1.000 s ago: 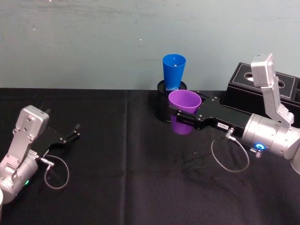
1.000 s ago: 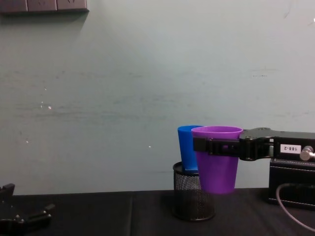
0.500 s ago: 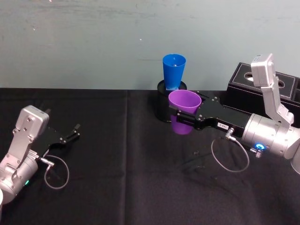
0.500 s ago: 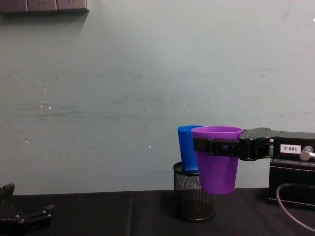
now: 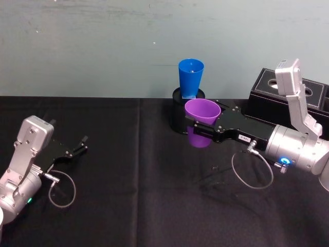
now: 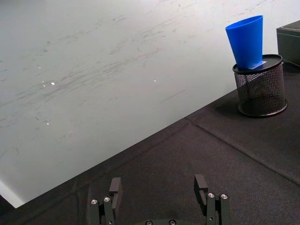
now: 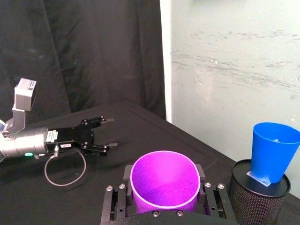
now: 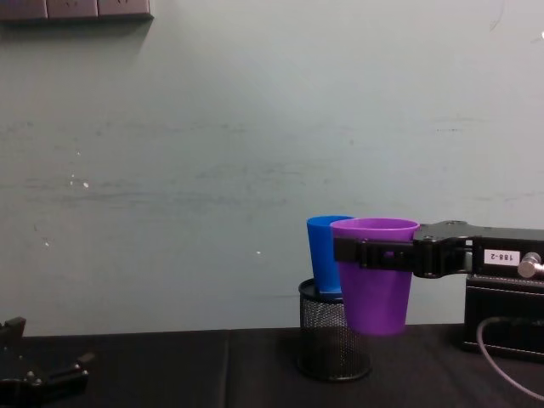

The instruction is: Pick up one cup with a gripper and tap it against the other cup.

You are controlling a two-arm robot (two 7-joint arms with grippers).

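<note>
The purple cup [image 5: 202, 110] hangs upright above the black tablecloth, with my right gripper [image 5: 199, 125] shut on it just below its rim. The grip also shows side-on in the chest view, at the purple cup [image 8: 374, 297] and right gripper [image 8: 374, 252]. The blue cup [image 5: 190, 77] stands upright on an upturned black mesh pen holder [image 5: 179, 119] right behind it. In the right wrist view a gap separates the purple cup [image 7: 163, 180] from the blue cup [image 7: 272, 152]. My left gripper [image 5: 82, 143] rests open at the table's left, and its fingers [image 6: 200, 183] are spread with nothing between them.
A black box [image 5: 272, 95] with recessed openings stands at the back right, close behind my right arm. The pale wall runs along the table's far edge. A cable loop [image 5: 252, 170] hangs from the right wrist over the cloth.
</note>
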